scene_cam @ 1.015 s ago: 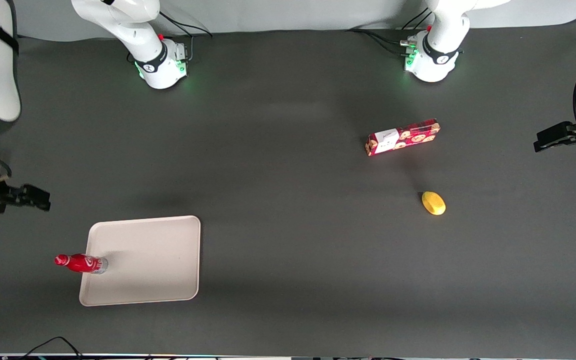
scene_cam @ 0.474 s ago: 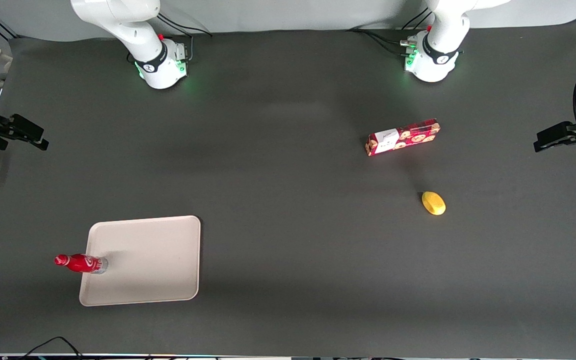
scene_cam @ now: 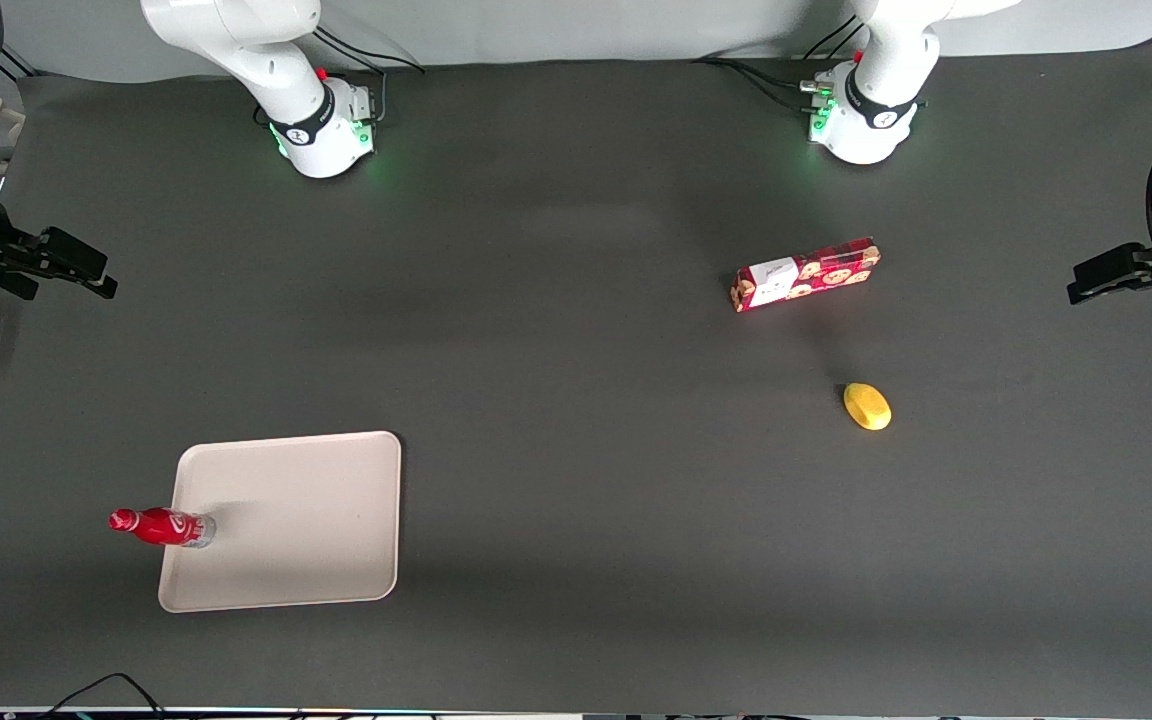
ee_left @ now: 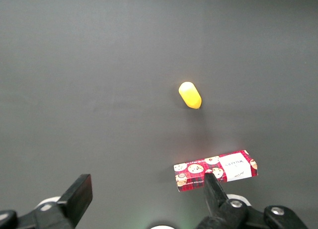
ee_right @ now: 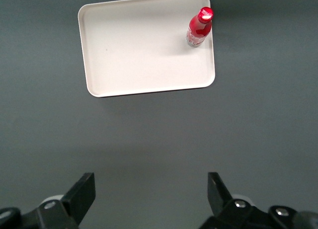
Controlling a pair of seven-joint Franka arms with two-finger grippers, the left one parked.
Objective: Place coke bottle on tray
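The coke bottle (scene_cam: 160, 526), small and red with a red cap, stands upright on the beige tray (scene_cam: 296, 520), at the tray's edge toward the working arm's end of the table. Both show in the right wrist view: the bottle (ee_right: 198, 27) stands on the tray (ee_right: 139, 50) near the middle of one short side. My right gripper (scene_cam: 76, 272) is open and empty, high above the table at the working arm's end, farther from the front camera than the tray and well apart from the bottle. Its fingers (ee_right: 82, 191) frame bare mat.
A red cookie box (scene_cam: 804, 274) and a yellow lemon-like object (scene_cam: 866, 406) lie toward the parked arm's end of the table. The two arm bases (scene_cam: 321, 130) stand at the table's back edge.
My right gripper has moved away from the tray, farther from the front camera, then shifted slightly inward. The bottle and tray have not moved.
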